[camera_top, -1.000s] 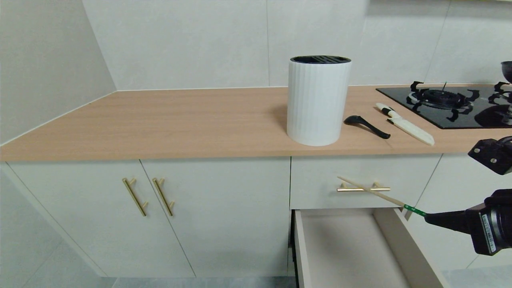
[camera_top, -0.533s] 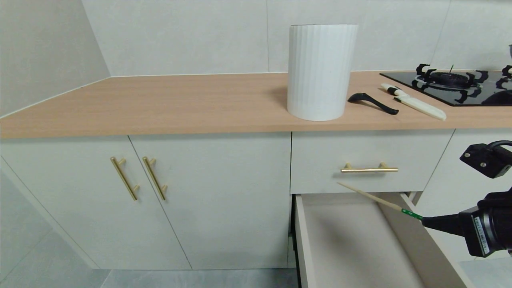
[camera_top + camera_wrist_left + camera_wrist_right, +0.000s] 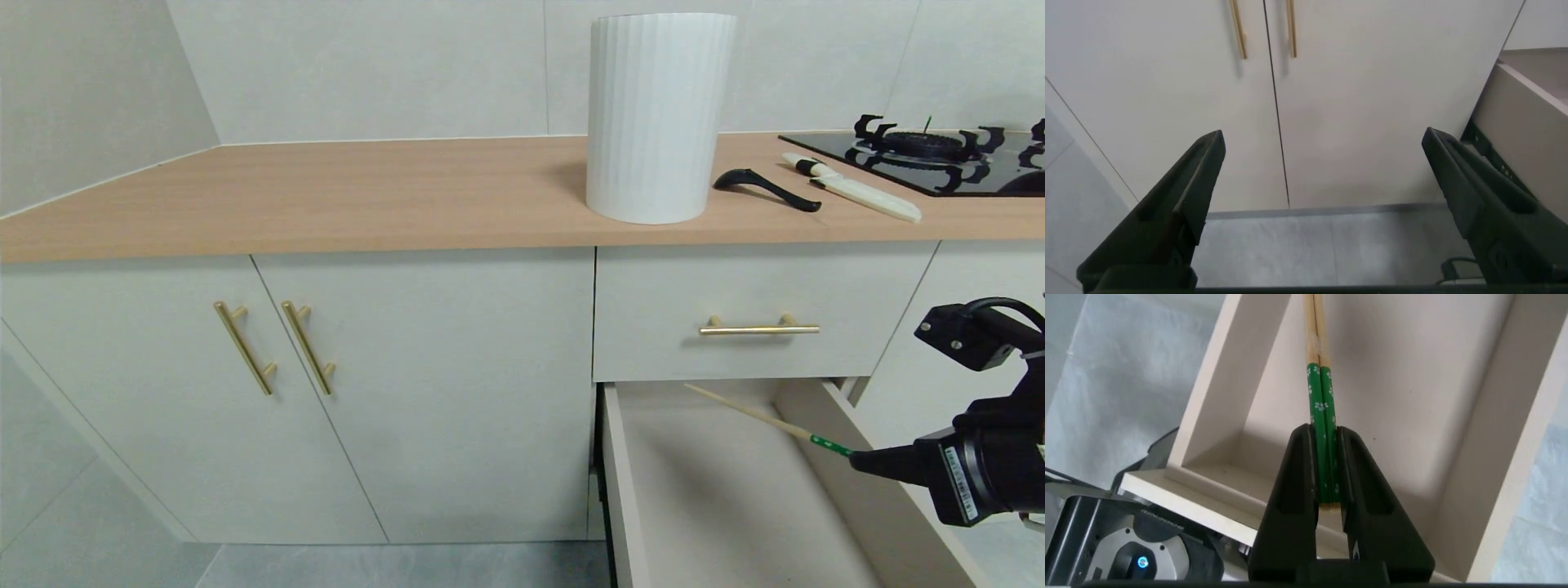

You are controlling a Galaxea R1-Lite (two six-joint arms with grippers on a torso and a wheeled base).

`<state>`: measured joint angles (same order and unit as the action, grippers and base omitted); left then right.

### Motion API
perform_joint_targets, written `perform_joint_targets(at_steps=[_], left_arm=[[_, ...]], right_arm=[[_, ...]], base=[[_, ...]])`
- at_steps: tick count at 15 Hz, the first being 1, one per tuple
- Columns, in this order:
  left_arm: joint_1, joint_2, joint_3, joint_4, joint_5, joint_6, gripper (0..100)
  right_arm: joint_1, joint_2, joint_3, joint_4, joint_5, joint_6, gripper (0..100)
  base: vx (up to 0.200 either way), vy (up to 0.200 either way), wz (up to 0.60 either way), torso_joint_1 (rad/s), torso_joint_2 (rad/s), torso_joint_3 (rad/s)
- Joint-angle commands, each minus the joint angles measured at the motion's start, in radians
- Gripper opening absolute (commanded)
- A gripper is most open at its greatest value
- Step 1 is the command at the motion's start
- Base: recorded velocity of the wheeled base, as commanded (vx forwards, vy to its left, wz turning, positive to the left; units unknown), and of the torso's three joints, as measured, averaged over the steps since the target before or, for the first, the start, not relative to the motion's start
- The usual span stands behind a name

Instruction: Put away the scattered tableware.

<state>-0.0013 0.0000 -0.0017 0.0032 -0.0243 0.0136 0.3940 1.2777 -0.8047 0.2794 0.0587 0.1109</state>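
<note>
Head view crops the near end of the open drawer (image 3: 622, 482); the right gripper (image 3: 853, 460) clamps green-ended chopsticks (image 3: 755, 415) angled over it. Left gripper (image 3: 1323, 143) gapes wide, holding nothing, facing cabinet doors (image 3: 1372, 98). Farther, a black spoon (image 3: 763, 186) and knife (image 3: 857, 196) lie beside the white holder (image 3: 653, 122).

Green-ended chopsticks (image 3: 751, 412) above open drawer (image 3: 718, 506), black spoon (image 3: 767, 189), knife (image 3: 857, 194) on countertop (image 3: 367, 196)

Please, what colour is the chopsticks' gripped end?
Green with white flecks; the chopsticks show best in right wrist view.
</note>
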Motion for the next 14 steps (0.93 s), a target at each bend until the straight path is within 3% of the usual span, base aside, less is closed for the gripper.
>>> perform_joint_targets(at_steps=[1, 5, 9, 13, 14], left_arm=[[0.000, 0.000, 0.000, 0.000, 0.000, 0.000, 100], [0.000, 0.000, 0.000, 0.001, 0.000, 0.000, 100], [0.000, 0.000, 0.000, 0.001, 0.000, 0.000, 100], [0.000, 0.000, 0.000, 0.000, 0.000, 0.000, 100], [0.000, 0.000, 0.000, 0.000, 0.000, 0.000, 100]], right_arm=[[0.005, 0.008, 0.004, 0.000, 0.000, 0.000, 0], [0.008, 0.072, 0.009, -0.029, 0.000, 0.001, 0], [0.039, 0.285, 0.013, -0.103, -0.051, 0.013, 0], [0.069, 0.391, 0.016, -0.187, -0.076, 0.082, 0], [0.094, 0.470, 0.025, -0.316, -0.114, 0.162, 0]], base=[[0.000, 0.000, 0.00, 0.000, 0.00, 0.000], [0.000, 0.000, 0.00, 0.000, 0.00, 0.000], [0.000, 0.000, 0.00, 0.000, 0.00, 0.000], [0.000, 0.000, 0.00, 0.000, 0.00, 0.000], [0.000, 0.000, 0.00, 0.000, 0.00, 0.000]])
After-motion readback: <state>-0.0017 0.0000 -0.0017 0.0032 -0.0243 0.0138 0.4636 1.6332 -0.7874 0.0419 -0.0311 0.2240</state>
